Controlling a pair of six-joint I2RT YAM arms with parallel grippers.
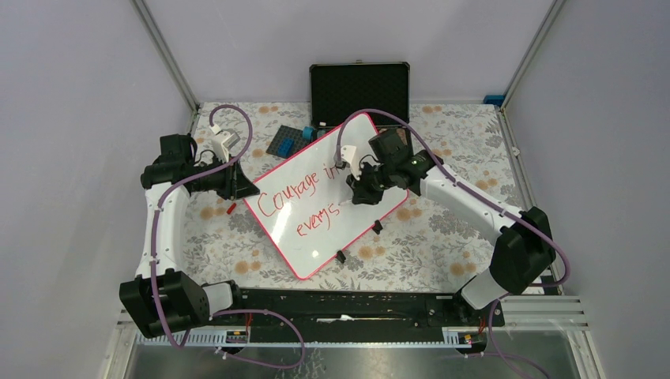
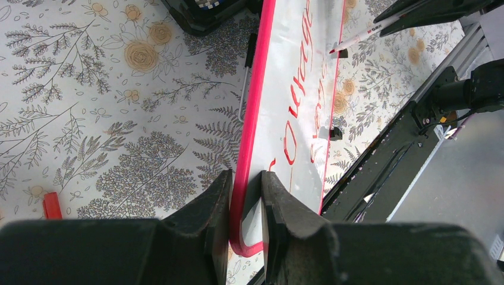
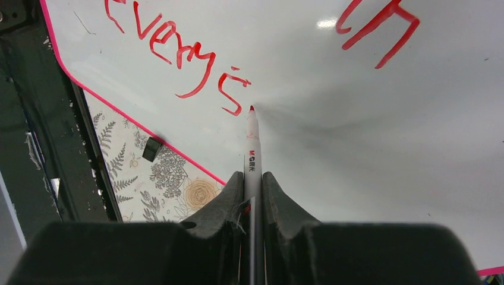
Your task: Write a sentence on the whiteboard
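Fingers of the right gripper [image 3: 252, 181] fill the bottom of the right wrist view, pressed together on the barrel of the marker [image 3: 251, 145]. Its red tip points at the whiteboard [image 3: 368, 154], just right of the last stroke. Contact between tip and surface cannot be confirmed.

The whiteboard is held diagonally, tilted up over the floral table cover [image 1: 442, 237], between both arms and in front of the black case [image 1: 359, 91]. The sentence [image 1: 304, 201] reads "Courage in" on the upper line and "every s" on the lower line.

Step in hand, by judgement: writing the word "step" on the lower line. The next move calls for light downward pressure and a short stroke just right of the "s", clear of the finished letters.

At the board's left corner the left gripper [image 2: 246, 178] pinches the pink frame, one finger on each face, bracing it. Left arm: forearm extended forward from its base, wrist turned toward the board. Right arm: elbow out to the right, forearm reaching inward over the board, wrist pitched down
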